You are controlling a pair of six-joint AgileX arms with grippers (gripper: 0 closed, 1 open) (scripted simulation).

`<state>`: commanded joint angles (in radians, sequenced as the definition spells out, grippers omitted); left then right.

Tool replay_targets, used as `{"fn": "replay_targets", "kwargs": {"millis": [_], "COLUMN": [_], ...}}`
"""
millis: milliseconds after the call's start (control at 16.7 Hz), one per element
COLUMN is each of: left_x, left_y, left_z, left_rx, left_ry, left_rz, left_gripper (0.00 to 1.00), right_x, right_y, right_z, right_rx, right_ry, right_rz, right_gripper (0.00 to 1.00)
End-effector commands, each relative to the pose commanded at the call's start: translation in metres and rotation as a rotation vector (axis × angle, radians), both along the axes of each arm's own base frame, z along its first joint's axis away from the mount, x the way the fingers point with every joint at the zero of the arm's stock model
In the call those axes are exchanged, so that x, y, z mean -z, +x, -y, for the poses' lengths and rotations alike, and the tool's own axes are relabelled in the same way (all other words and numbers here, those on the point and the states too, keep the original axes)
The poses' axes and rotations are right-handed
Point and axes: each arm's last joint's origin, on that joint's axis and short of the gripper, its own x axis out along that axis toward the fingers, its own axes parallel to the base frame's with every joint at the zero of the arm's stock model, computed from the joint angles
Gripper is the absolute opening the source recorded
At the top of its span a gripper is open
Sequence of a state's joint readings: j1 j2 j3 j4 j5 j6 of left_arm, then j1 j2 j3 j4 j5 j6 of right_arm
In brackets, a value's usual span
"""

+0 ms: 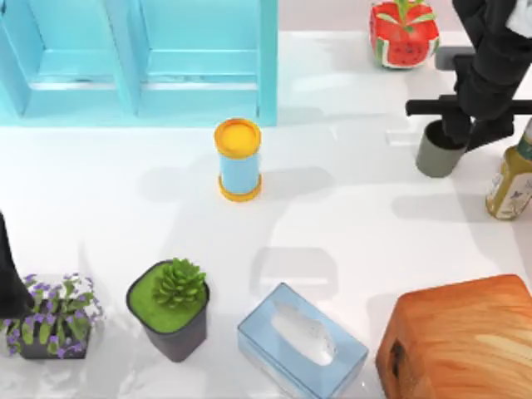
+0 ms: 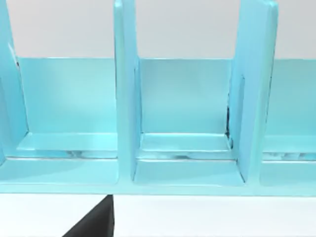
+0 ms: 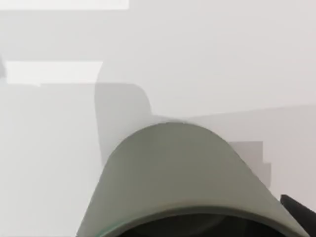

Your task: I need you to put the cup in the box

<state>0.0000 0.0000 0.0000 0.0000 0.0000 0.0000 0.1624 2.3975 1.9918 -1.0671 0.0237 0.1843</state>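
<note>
The cup [image 1: 436, 154] is small, dark grey-green and handleless, and stands on the white table at the back right. My right gripper [image 1: 470, 129] hangs directly over its rim and right side. In the right wrist view the cup [image 3: 182, 173] lies very close, rim nearest the camera, with a dark gripper part beside its edge. The box [image 1: 141, 58] is a turquoise unit with open compartments at the back left, also seen in the left wrist view [image 2: 185, 143]. My left gripper [image 2: 94, 224] is parked at the table's left edge, its arm [image 1: 7, 274] beside the flowers.
A blue cylinder with yellow ends [image 1: 238, 160] stands mid-table. A bottle [image 1: 511, 179] is just right of the cup, and a watermelon-patterned object [image 1: 404, 32] sits behind it. Along the front are a purple flower pot [image 1: 51, 320], a succulent pot [image 1: 170, 307], a tissue box [image 1: 301, 341] and a wooden chest [image 1: 461, 337].
</note>
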Motion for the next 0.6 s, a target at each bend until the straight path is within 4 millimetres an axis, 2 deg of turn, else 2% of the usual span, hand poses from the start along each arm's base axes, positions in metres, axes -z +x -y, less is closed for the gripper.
{"fn": "replay_targets", "kwargs": {"millis": [480, 600], "left_x": [0.0000, 0.0000], "left_y": [0.0000, 0.0000], "left_z": [0.0000, 0.0000], "left_rx": [0.000, 0.000], "left_ry": [0.000, 0.000], "left_rz": [0.000, 0.000], "left_gripper": [1.00, 1.00], "right_x": [-0.0004, -0.0088], "right_y": [0.0000, 0.0018], "right_z": [0.0007, 0.0028], "right_rx": [0.002, -0.008], "right_ry": [0.000, 0.013], "right_rz": [0.001, 0.030], "right_gripper": [0.00, 0.00]}}
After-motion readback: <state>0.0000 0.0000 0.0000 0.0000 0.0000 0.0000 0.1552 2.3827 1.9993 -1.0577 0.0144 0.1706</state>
